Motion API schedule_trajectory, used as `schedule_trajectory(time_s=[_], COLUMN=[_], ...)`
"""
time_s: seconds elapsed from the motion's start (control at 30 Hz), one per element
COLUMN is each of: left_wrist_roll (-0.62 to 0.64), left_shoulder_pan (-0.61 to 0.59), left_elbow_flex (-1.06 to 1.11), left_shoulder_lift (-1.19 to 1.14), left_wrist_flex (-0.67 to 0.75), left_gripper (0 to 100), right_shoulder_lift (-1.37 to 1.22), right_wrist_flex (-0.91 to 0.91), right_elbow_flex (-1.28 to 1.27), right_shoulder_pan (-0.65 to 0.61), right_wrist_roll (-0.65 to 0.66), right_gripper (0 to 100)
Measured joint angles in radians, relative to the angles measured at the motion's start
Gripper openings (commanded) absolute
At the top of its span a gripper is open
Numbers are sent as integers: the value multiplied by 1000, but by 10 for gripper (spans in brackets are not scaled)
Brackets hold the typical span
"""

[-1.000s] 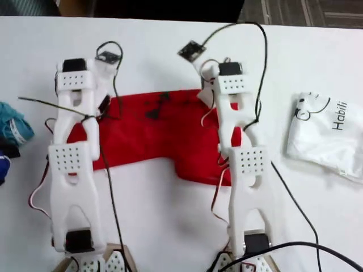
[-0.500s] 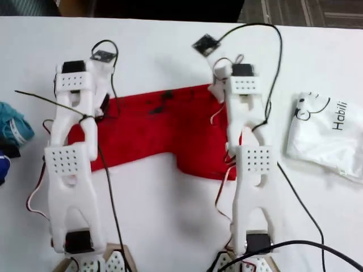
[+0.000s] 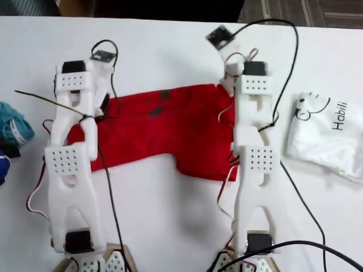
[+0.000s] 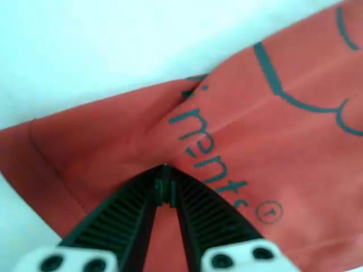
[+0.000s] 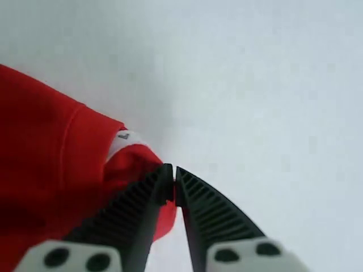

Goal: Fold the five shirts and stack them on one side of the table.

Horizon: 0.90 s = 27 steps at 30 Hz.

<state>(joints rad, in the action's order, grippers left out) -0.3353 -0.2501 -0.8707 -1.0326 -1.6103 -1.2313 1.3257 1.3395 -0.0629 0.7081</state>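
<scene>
**One shirt folded, the red one in work**

At the left edge of the high view a teal shirt (image 3: 14, 129) lies crumpled and not yet folded. In the middle the red shirt (image 3: 164, 127) is spread flat on the white bench (image 3: 170, 45). The left arm's fingers (image 4: 125, 218) are closed and pinch its cloth beside the print. The right arm's fingers (image 5: 136, 204) are closed on its edge at its upper right corner. At the right a white shirt (image 3: 326, 133) lies folded. I judge that most of the folding is left to do, and no stack exists yet.
</scene>
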Motion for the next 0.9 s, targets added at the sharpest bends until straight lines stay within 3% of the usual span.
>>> schedule_trajectory(time_s=[0.23,0.57,0.9], left_wrist_roll=[0,0,0], left_shoulder_pan=[0,0,0], left_elbow_flex=[0,0,0], left_shoulder_lift=[0,0,0], left_wrist_flex=[0,0,0], left_gripper=[25,25,25], right_shoulder_lift=[-81,-163,-166], right_wrist_flex=[-92,-404,-431], right_elbow_flex=[6,12,12], right_shoulder_pan=[-6,-3,66], right_wrist_roll=[0,0,-3], right_gripper=[20,20,20])
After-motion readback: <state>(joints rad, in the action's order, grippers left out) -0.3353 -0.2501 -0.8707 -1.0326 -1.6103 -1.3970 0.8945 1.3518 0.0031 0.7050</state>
